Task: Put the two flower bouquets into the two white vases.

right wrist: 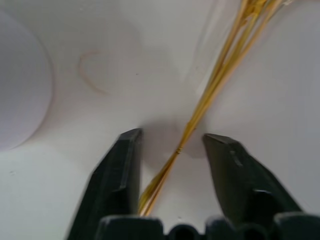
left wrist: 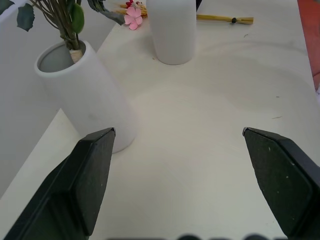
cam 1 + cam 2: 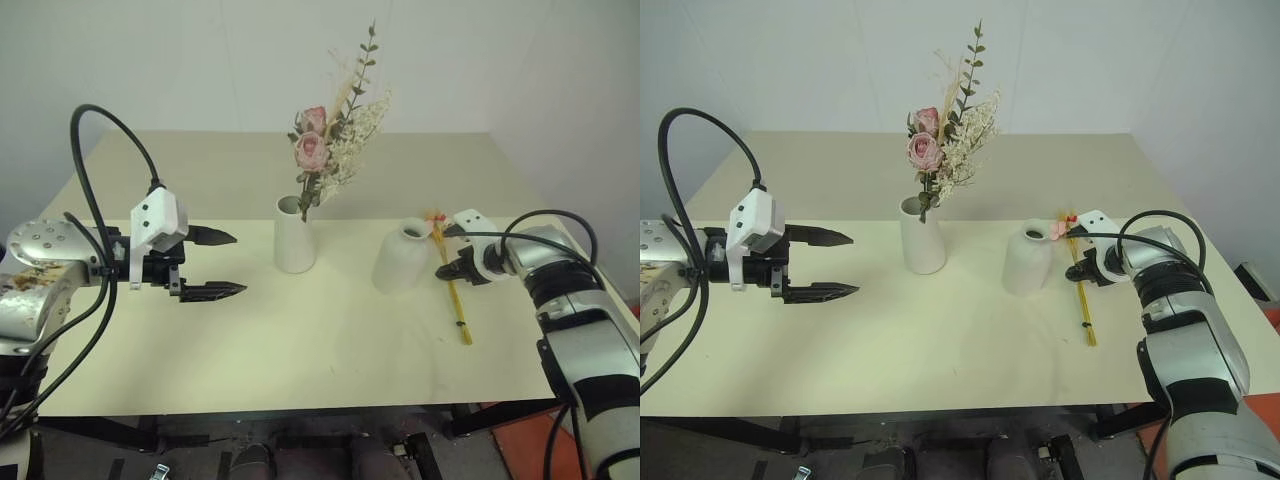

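Pale walls enclose a cream table (image 3: pixel 300 350) on which the whole task is laid out. Largest among the things is the bushy bouquet (image 3: pixel 330 140) of pink roses, leaves and cream sprigs, already stood in the tall tapered vase (image 3: pixel 294 238) near the table's middle; that half of the task is judged done. The squat rounded vase (image 3: pixel 402 258) is seen to its right, empty, with the slim bouquet (image 3: pixel 452 285) of yellow stalks lying flat on the table just beside it, its small pink-red flowers near the vase's neck.

The left gripper (image 3: pixel 210 263) is held above the table, well apart from the tall vase, its fingers spread wide and empty. The right gripper (image 1: pixel 172 145) is set down over the yellow stalks, which pass between its two fingers (image 1: pixel 120 170); a gap is visible on either side, so the stalks are straddled but not yet pinched.

The step in hand is judged to be the pick-up of the slim bouquet. A full closing on the stalks is called for next, then a lift, a tilt upright, and a careful lowering of the stem ends into the narrow neck.
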Controlling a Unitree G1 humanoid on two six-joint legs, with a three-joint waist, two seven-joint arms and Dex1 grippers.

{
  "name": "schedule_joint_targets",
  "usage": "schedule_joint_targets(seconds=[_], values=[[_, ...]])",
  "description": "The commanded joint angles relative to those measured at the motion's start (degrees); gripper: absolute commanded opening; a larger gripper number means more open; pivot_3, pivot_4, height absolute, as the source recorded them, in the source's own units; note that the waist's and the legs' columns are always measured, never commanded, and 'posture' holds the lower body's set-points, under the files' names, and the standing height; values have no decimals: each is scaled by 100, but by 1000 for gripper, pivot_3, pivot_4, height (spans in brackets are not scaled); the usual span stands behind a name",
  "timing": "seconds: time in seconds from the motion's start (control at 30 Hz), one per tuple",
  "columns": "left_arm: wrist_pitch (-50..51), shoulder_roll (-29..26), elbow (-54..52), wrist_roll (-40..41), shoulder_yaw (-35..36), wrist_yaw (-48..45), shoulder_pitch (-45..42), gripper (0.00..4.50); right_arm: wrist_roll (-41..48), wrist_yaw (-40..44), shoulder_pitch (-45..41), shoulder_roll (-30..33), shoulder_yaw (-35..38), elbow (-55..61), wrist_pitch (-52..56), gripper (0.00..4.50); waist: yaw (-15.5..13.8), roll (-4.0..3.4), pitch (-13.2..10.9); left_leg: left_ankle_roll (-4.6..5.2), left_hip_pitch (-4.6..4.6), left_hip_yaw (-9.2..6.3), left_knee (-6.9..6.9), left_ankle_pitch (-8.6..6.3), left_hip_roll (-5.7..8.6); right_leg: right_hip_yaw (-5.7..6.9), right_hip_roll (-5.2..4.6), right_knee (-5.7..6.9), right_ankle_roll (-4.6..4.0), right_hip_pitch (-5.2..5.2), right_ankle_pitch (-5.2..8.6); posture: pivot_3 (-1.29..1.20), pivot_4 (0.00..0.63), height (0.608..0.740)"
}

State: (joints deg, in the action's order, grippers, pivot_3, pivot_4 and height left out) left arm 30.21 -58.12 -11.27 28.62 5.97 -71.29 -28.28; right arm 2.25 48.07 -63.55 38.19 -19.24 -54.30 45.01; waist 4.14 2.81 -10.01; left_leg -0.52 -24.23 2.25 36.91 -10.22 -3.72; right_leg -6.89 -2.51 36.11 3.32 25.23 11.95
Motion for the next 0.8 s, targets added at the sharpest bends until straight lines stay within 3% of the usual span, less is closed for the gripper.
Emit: schedule_joint_targets(seconds=[0.03,0.1,0.13,0.2,0.3,0.43,0.5,0.63,0.8], values=[[-131,-79,-180,27,219,47,1,4430,-236,29,-162,-53,119,-239,-128,852,0,0,0,0,0,0,0,0,0,0,0,0,-1,0,0,0,150,740],[-157,-77,-161,15,213,49,-3,4430,-325,16,-216,-82,146,-339,-149,162,0,0,0,0,-1,0,0,0,0,0,0,0,-1,0,0,0,150,740],[-172,-77,-145,10,212,47,-7,4430,-357,-7,-237,-94,161,-375,-154,30,0,0,0,0,0,0,0,0,0,0,0,0,-2,0,-1,0,150,740],[-238,-75,-110,-23,196,40,-16,4430,-440,-194,-262,-71,221,-329,-179,30,0,0,0,0,0,0,0,0,0,0,0,0,-2,0,-1,0,150,740],[-332,-87,-100,-62,188,31,-3,4430,-388,-1127,-278,-36,775,24,-350,30,0,-1,-1,0,-1,0,0,0,1,0,-1,0,-2,1,-1,0,150,740],[-345,-122,-109,-57,236,45,33,4430,-18,-2921,315,-223,2275,1852,-1434,30,-8,-7,-5,0,-9,-1,-4,0,1,-1,-1,-1,-1,8,-1,0,150,740],[-355,-136,-123,-58,267,56,64,4430,115,-3352,816,-412,2791,2979,-2170,30,-3,-8,-5,0,-8,-2,-9,0,0,0,0,1,2,11,1,0,150,740],[-358,-132,-129,-24,324,56,120,4430,2340,-2739,1797,-1185,4270,5710,-2019,30,-17,-9,-6,2,-8,-15,-22,-1,-3,9,4,5,-2,8,2,0,150,740],[-391,-107,-46,-51,249,29,52,4430,3458,-3201,2149,-1685,4597,7043,-1661,30,-19,-11,-7,2,-5,-16,-5,-1,-3,14,1,4,-3,-5,-2,0,150,740]])
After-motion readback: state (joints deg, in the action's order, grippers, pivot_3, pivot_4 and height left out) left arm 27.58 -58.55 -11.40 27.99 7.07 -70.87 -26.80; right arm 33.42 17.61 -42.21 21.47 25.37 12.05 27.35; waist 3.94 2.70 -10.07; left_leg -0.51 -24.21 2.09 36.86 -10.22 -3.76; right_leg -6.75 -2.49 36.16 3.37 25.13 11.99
